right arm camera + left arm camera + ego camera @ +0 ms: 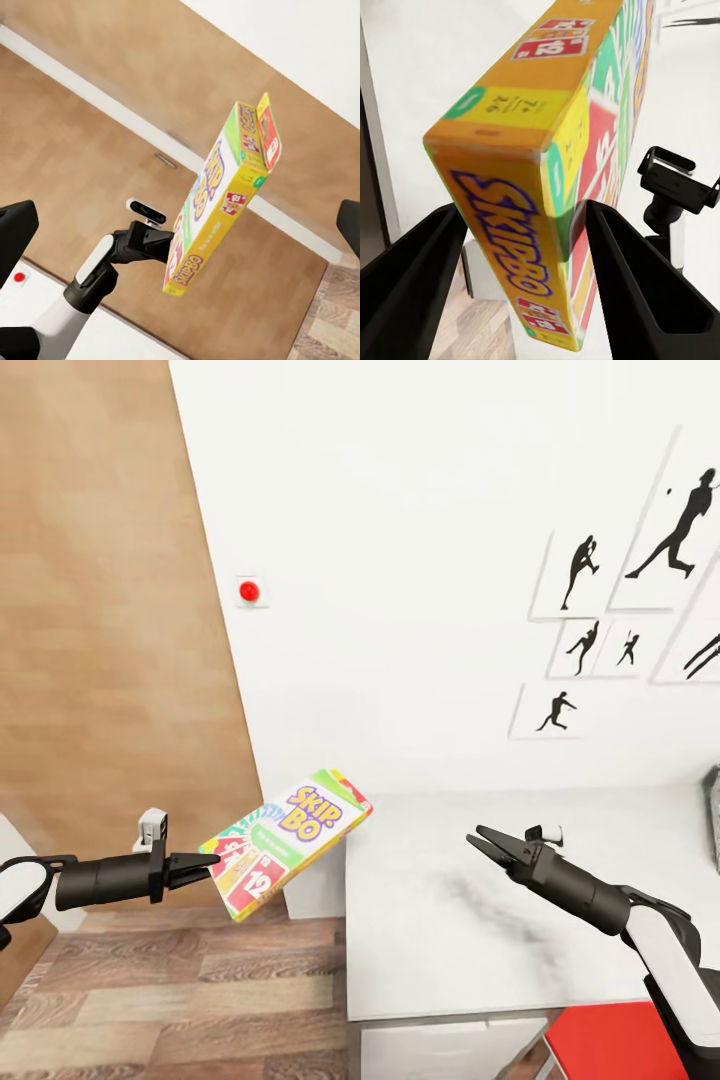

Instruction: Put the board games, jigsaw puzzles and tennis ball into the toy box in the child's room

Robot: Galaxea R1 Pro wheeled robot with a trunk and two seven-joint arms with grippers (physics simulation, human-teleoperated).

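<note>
Black forearms w/ black pincers (203, 860), white upper-arm shells.

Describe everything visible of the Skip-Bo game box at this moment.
The Skip-Bo box is a flat rectangular printed cardboard box, white, green, red and yellow, with purple-outlined yellow lettering and an orange-yellow edge. It looks closed and undamaged. The left gripper pinches it at one end, fingers on both broad faces, holding it in the air, tilted, beside the table edge and above the wooden floor. Nothing else touches it.
</note>
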